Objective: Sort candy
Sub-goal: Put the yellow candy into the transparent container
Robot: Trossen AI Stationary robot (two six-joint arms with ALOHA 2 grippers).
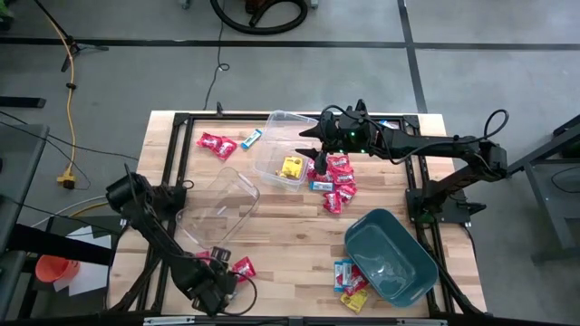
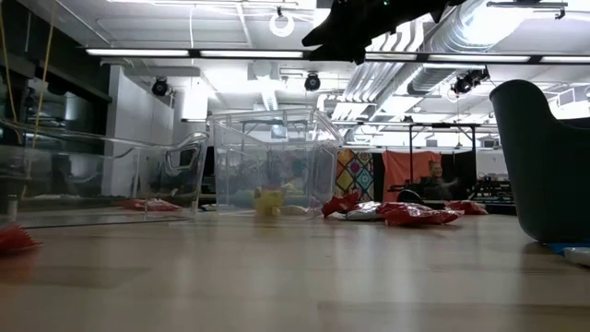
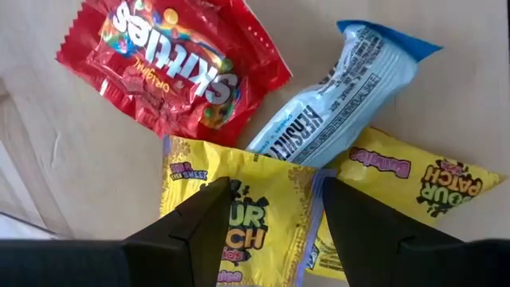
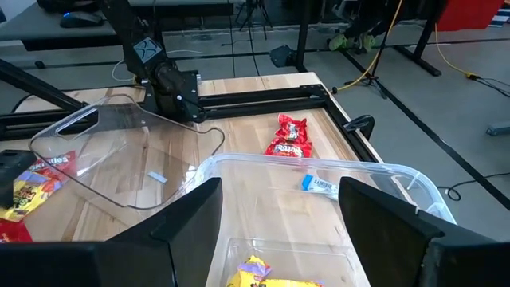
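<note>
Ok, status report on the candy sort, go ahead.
Left gripper open, low over a yellow candy packet. Right gripper open above the clear tub holding yellow candy. Nothing blocking.

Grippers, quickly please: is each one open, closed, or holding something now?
Left gripper: open, holding nothing, over a yellow candy.
Right gripper: open, empty, above a clear tub.

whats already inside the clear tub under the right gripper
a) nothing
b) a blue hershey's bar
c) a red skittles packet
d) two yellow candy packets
d: the clear tub under the right gripper holds two yellow candy packets, also seen in the right wrist view, while the red packets lie outside it on the table.
</note>
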